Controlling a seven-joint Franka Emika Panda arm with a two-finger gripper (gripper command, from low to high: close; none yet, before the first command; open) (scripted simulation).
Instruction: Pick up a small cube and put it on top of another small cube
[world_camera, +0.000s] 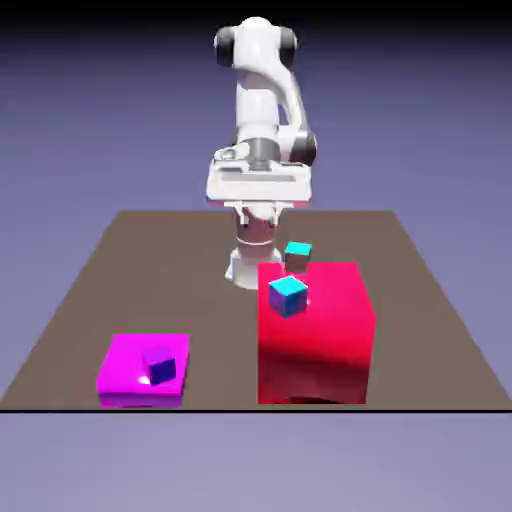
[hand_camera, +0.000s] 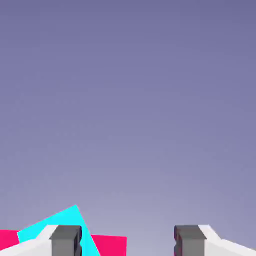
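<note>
Glossy-looking red block (world_camera: 320, 340) — smooth; magenta block (world_camera: 120, 362) — glossy, smooth too.

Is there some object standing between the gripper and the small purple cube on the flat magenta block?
Nothing visible stands between the gripper and the purple cube. The big red block seems off that path, toward the exterior view's right.

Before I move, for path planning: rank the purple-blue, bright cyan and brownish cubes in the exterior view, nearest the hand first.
1. Brownish cube, by the red block's far edge
2. Bright cyan cube, nearer the camera
3. Purple-blue cube, exterior view's left, on the magenta block
</note>
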